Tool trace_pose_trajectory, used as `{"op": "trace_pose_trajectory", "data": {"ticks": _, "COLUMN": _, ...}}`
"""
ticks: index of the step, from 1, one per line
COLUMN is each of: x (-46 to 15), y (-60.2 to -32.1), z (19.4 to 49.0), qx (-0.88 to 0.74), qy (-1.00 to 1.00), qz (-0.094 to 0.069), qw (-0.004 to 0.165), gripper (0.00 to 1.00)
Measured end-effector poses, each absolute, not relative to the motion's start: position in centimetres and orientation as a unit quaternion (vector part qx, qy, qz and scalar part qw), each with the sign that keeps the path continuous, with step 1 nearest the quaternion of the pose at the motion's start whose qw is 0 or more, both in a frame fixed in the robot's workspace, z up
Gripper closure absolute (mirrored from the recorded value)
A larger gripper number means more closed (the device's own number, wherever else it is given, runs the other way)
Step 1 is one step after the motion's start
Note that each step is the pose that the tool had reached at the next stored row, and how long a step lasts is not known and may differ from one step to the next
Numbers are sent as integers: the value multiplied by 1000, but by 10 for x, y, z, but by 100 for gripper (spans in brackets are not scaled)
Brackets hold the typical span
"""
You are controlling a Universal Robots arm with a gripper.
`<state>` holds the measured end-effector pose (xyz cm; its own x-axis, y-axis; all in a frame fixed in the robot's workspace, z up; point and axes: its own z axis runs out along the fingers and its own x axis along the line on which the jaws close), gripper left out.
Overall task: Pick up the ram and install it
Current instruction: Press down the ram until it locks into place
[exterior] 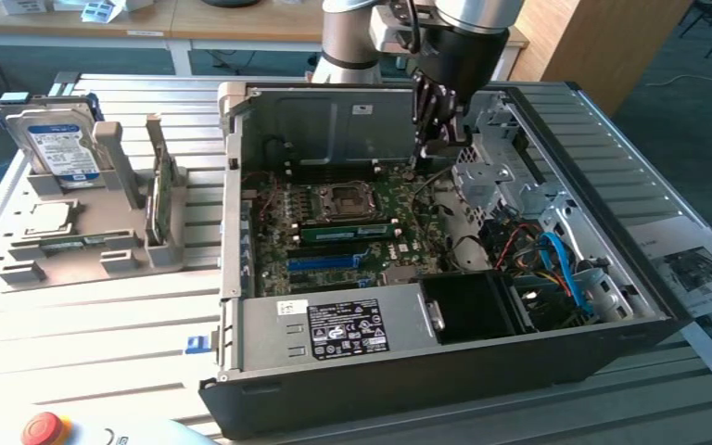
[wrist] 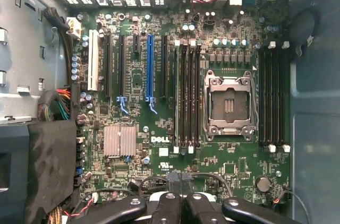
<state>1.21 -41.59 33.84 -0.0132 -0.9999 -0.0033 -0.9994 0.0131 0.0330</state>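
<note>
Left to right in the exterior view, placed relative to the open computer case (exterior: 331, 371) on the slatted counter (exterior: 84, 315). Well to the case's left is a grey holder (exterior: 96, 255) carrying a hard drive (exterior: 66, 148). In front of the drive, the ram (exterior: 160, 190) lies low in that holder. Over the case's rear interior is the gripper (exterior: 437, 144) (wrist: 180, 180), jaws closed together, gripping nothing and well apart from the ram. Inside the case, below the gripper, is the motherboard (wrist: 159, 152), with black memory slots (wrist: 188, 96) beside the processor socket (wrist: 228, 104).
</note>
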Motion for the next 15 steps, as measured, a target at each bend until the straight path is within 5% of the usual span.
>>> {"op": "trace_pose_trajectory", "data": {"ticks": 15, "x": 12, "y": -416, "z": 317, "qx": 702, "qy": -712, "qz": -13, "qw": 10, "gripper": 89}}
